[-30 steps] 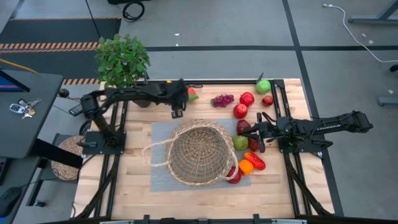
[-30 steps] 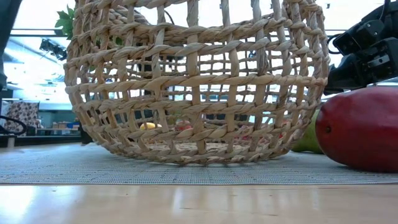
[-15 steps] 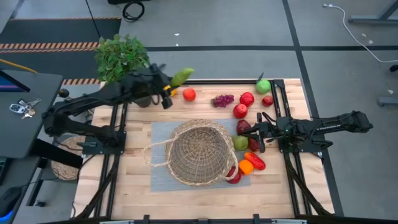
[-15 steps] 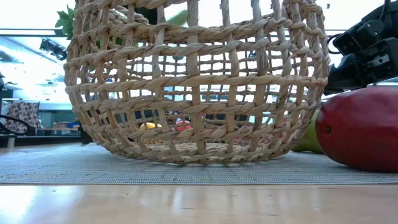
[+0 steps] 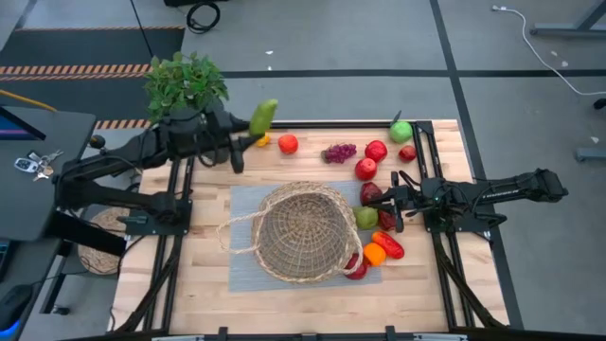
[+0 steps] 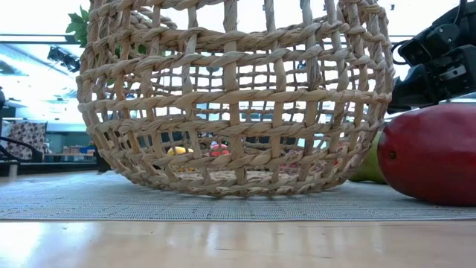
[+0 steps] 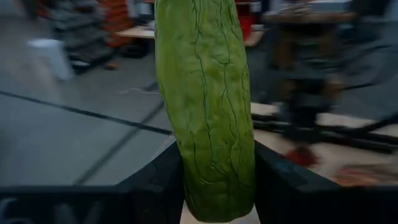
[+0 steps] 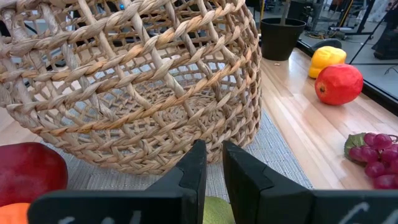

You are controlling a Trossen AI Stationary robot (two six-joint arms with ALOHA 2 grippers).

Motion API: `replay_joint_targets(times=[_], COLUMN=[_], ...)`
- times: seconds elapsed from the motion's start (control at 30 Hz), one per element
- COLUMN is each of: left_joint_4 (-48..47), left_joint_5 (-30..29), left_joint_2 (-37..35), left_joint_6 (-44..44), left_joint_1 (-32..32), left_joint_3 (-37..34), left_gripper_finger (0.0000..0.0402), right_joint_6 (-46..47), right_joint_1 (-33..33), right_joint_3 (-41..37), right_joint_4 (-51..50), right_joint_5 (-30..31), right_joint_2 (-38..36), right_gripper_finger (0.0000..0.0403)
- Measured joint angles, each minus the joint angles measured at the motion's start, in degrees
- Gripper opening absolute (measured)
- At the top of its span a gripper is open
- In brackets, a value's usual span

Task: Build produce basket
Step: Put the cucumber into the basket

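My left gripper [image 5: 242, 133] hangs over the table's far left part, shut on the green cucumber [image 5: 262, 116], which fills the left wrist view [image 7: 205, 106]. The round wicker basket [image 5: 303, 230] rests on a grey mat, its looped handle [image 5: 232, 230] toward the left. In the low view the basket [image 6: 238, 97] takes up most of the picture. Red, green, orange and yellow produce lies beyond and right of it, among them a purple grape bunch [image 5: 339, 152]. My right gripper [image 5: 398, 201] waits by the basket's right side with its fingers close together, over a green fruit [image 5: 366, 217]. My left gripper pinches the cucumber between its two fingers [image 7: 160, 186], one on each side of the cucumber's end [image 7: 217, 193]. The fingers lie across it. The cucumber is lifted clear of the table and sticks out beyond the fingertips, slanting up toward the far edge.
A potted plant [image 5: 187, 90] stands at the far left corner, close behind the left arm. A red tomato [image 5: 288, 143] and a yellow piece [image 5: 261, 140] lie just under the lifted cucumber. A dark red mango [image 6: 431, 152] lies right of the basket. Bare wood shows near the front edge.
My left gripper has risen from the table beside the red tomato and drawn back toward the left edge, carrying the cucumber. The cucumber, first low next to the tomato, is now lifted clear and has tipped more upright. The right arm has kept still.
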Motion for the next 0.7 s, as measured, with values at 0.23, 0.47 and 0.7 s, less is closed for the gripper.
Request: replay_joint_targets(times=[0.23, 0.47, 0.7], left_joint_4=[1.96, 3.79, 0.33], left_joint_5=[0.61, 0.54, 0.56], left_joint_2=[1.07, 2.98, 9.09], left_joint_6=[-5.34, -9.28, -9.72], left_joint_1=[-7.88, -12.99, -18.89], left_joint_3=[-0.04, 0.30, 7.85], left_gripper_finger=[0.0148, 0.0149, 0.0150], right_joint_6=[0.00, 0.01, 0.00], right_joint_1=[0.02, 0.01, 0.00], right_joint_3=[0.00, 0.00, 0.00], right_joint_4=[0.00, 0.00, 0.50], right_joint_5=[0.00, 0.00, 0.00], right_joint_2=[0.00, 0.00, 0.00], right_gripper_finger=[0.0061, 0.0061, 0.0061])
